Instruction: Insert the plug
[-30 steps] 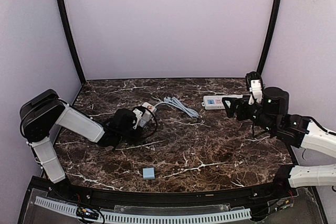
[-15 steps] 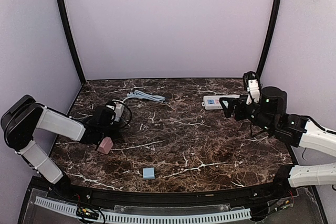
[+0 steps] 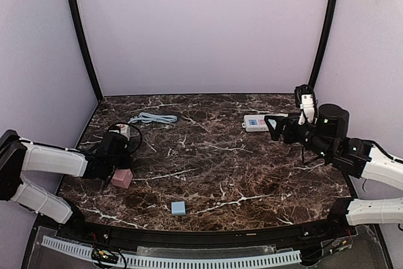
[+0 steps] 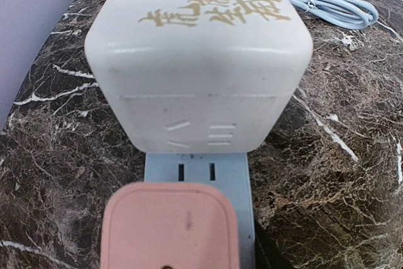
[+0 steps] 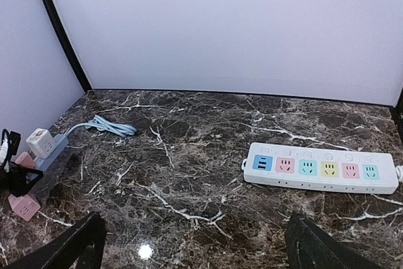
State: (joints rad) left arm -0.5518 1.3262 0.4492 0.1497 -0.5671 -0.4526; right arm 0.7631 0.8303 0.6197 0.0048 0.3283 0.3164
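Far left, left pincer (image 3: 120, 138) clamped on blue strip (image 4: 198, 174), white cube (image 4: 198, 61) lettering legible only from left wrist, right pincer (image 5: 195, 247) wide.

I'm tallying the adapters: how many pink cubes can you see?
2. One pink cube lies loose on the table, front left; the other pink cube sits on the blue strip next to the white cube. The arms may hide more.
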